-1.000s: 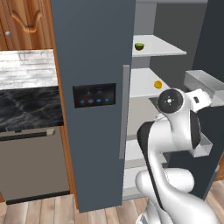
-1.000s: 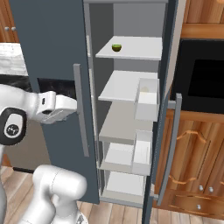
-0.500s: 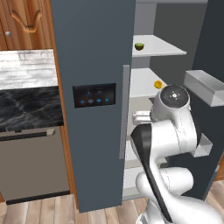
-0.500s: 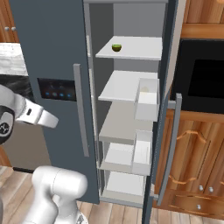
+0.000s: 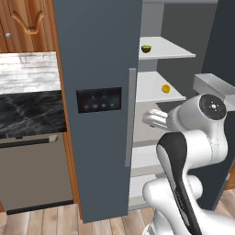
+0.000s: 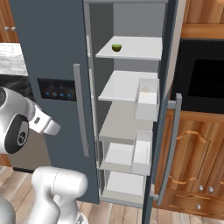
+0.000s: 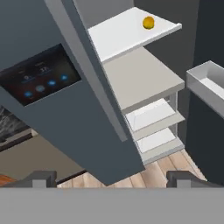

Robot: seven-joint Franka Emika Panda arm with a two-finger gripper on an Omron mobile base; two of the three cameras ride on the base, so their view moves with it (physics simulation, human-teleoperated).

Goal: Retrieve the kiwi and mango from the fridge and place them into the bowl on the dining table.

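- The fridge [image 5: 98, 105] is standing with its right door swung open, its shelves exposed, while its left door with the blue-lit panel [image 5: 99, 99] is staying shut; that closed door and its long pale handle [image 5: 131, 117] are sitting just beside the arm's path, so a reach swung too far left is risking a knock against them.
- The white door bins [image 6: 146, 98] are hanging on the open door, near the shelves; the elbow or wrist is likely to clip one if the arm goes in at an angle.
- The gripper [image 7: 111, 179] is hanging outside the fridge, at mid height by the closed door's open-side edge, jaws spread wide and holding nothing, tilted down.
- The mango [image 7: 148, 22] is lying near the front of the second shelf; being round and smooth, it is liable to roll back or off the edge if a finger nudges it before closing.
- The kiwi [image 5: 146, 48] is sitting on the top shelf, well above; reaching that high is risking a bump against the shelf edge.
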